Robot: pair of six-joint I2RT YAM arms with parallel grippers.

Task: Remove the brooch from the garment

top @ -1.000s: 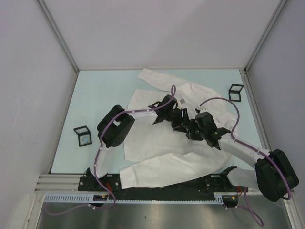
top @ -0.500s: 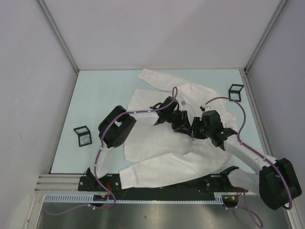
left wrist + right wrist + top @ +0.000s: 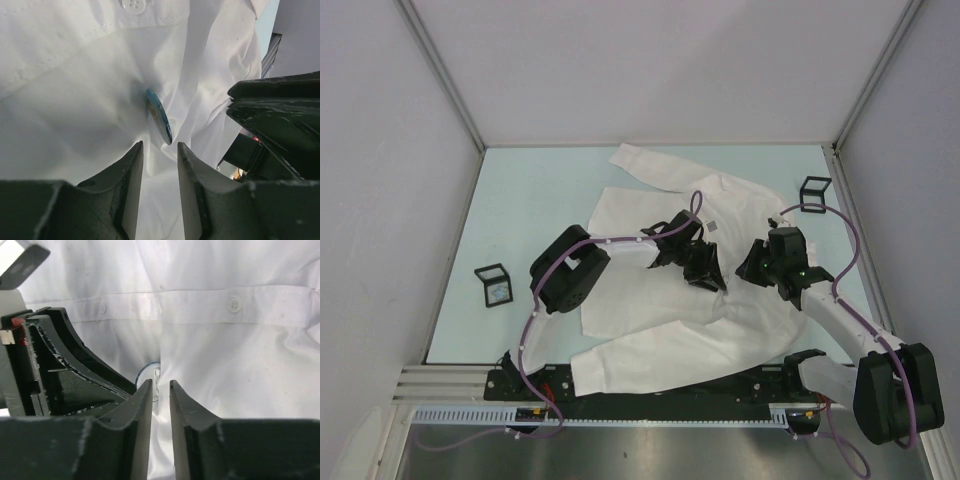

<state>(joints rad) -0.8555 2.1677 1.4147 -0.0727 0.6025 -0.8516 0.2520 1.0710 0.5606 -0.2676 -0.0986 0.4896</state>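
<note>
two end effectors meeting at the brooch on the shirt

the pale blue bench (image 3: 520, 200) is carrying a white shirt (image 3: 640, 300), which is lying rumpled across its middle with one sleeve trailing along the near edge. both arms are reaching in over the shirt's chest, the left arm (image 3: 620, 245) from the left and the right arm (image 3: 830, 305) from the right, their tips facing each other near the button placket. the left end effector (image 3: 159, 146) is sitting released, its fingers standing a narrow gap apart with only cloth showing between them. the right end effector (image 3: 160, 384) is showing an even narrower slit, and i cannot tell whether it is pinching anything. two small black frames are standing on bare bench well apart from the shirt, one at the left (image 3: 492, 285) and one at the far right (image 3: 814, 192). the brooch (image 3: 159, 116), a blue-faced disc, is sticking up edge-on from a pucker of cloth just beyond the left fingertips, and its rim (image 3: 148, 371) is peeking out right at the right fingertips. a white button (image 3: 233, 305) is sitting on the placket beyond it.
</note>
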